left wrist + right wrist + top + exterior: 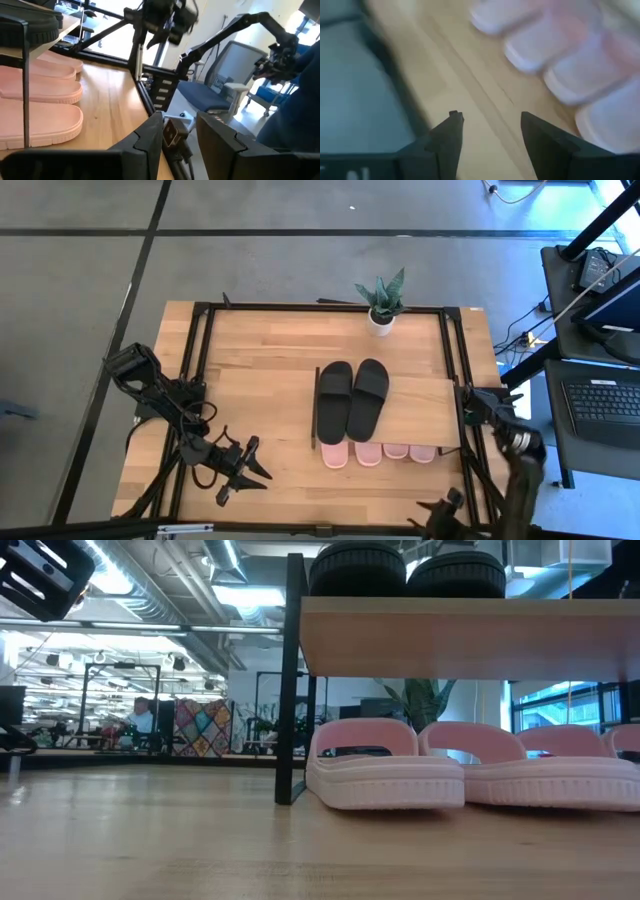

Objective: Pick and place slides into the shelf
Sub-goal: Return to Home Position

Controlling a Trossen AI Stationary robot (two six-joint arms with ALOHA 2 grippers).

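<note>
The shelf stands mid-table, a light board on a thin dark frame. Two black slides lie side by side on its top board; they also show in the low view. Several pale pink slides rest on the tabletop under the board, their ends sticking out on the near side; they also show in the low view. My left gripper is open and empty near the table's front left, left of the slides. My right gripper is open and empty at the near edge, right of the slides.
A potted plant stands at the table's far edge behind the shelf. The table's black metal frame runs around the wooden top. A desk with a laptop stands off the table's right side. Bare wood lies left of the shelf.
</note>
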